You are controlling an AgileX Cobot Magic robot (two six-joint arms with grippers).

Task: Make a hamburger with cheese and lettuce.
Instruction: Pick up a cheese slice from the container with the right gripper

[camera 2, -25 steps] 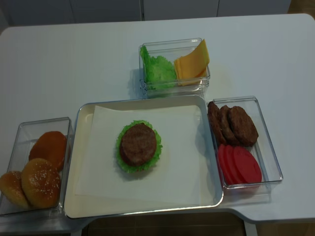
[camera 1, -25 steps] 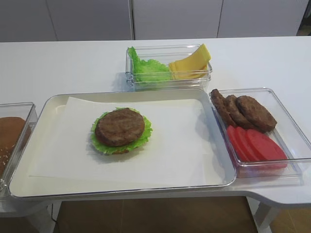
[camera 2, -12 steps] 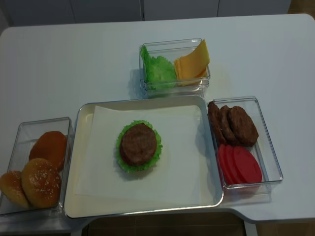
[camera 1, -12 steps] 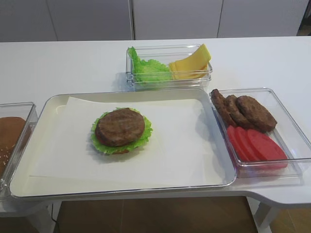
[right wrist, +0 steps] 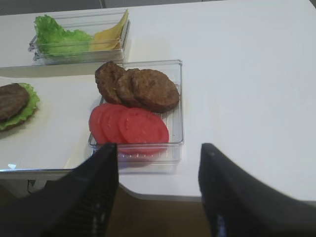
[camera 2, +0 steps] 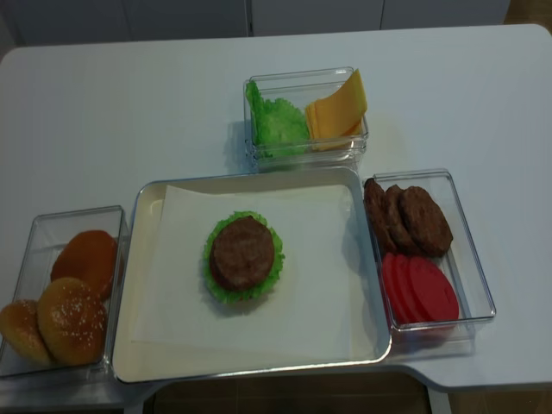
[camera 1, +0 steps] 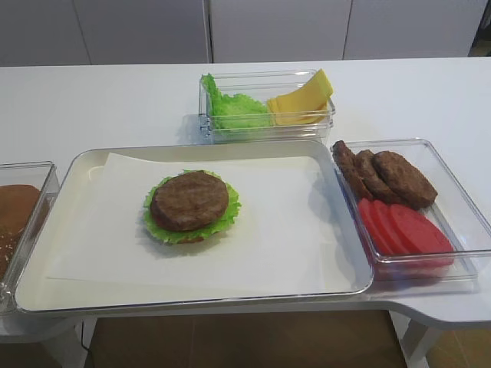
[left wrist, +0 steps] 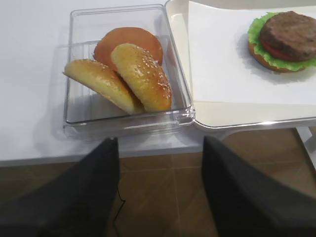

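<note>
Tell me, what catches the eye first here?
The half-built hamburger in the middle of the tray: a brown patty on frilly lettuce. Behind it, a clear box holds green leaves and yellow cheese; on the right lie red tomato slices.

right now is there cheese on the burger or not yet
Not yet. The hamburger is topped by a bare brown patty, and the cheese is in its clear box.

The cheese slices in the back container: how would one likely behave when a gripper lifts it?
The cheese slices lean curled against the container wall, so one probably bends rather than staying flat. They look thin, likely light. Being overlapped, a neighbour might lift too.
</note>
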